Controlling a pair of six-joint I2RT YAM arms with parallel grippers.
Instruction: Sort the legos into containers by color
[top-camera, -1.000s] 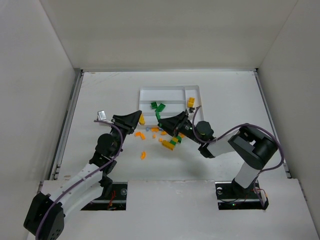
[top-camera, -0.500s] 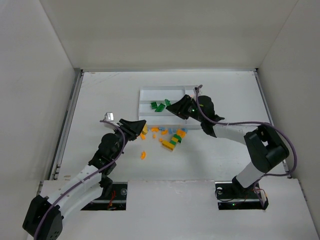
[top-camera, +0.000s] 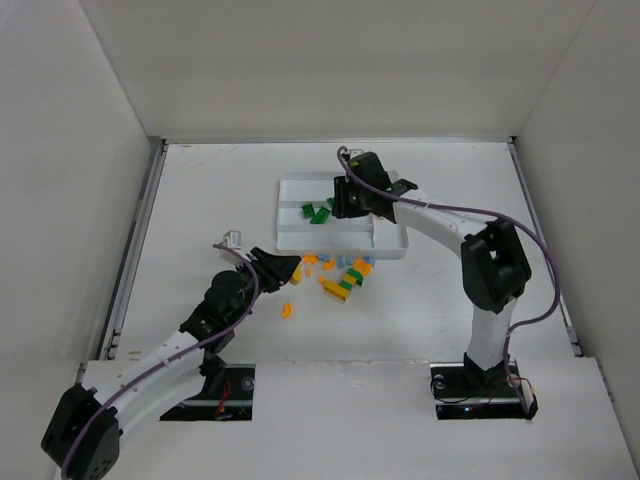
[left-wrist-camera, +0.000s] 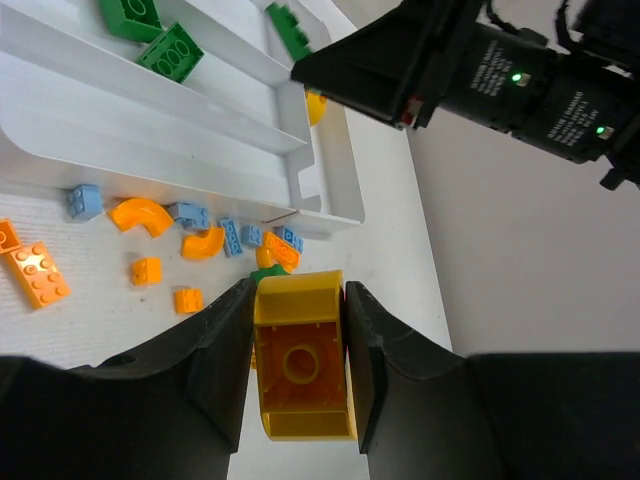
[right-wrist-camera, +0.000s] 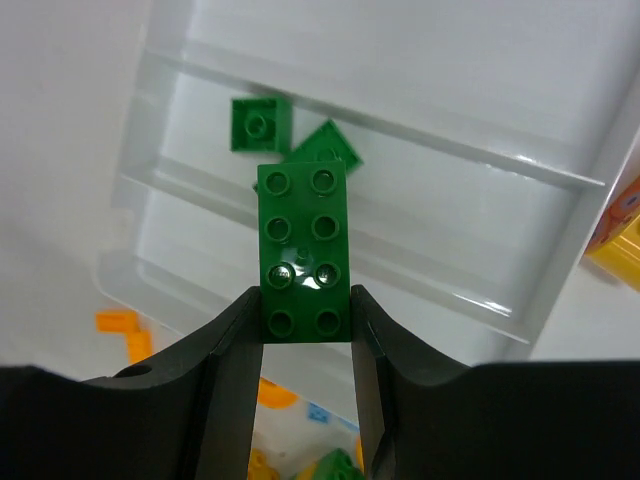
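My left gripper is shut on a yellow brick, seen from its hollow underside. It hangs over the table just near of the white tray, above loose orange and light blue legos. My right gripper is shut on a green two-by-four brick above the tray's long slots. Two green bricks lie in a slot below it. From above, the left gripper is at the pile's left and the right gripper is over the tray.
A loose pile of orange, yellow, green and blue legos lies just near of the tray. One orange piece sits apart, closer to the arms. A yellow and orange brick lies in the crosswise end slot. White walls enclose the table.
My right arm has swung from the loose pile up over the tray, carrying the green brick. My left gripper has drifted right and nearer with the yellow brick.
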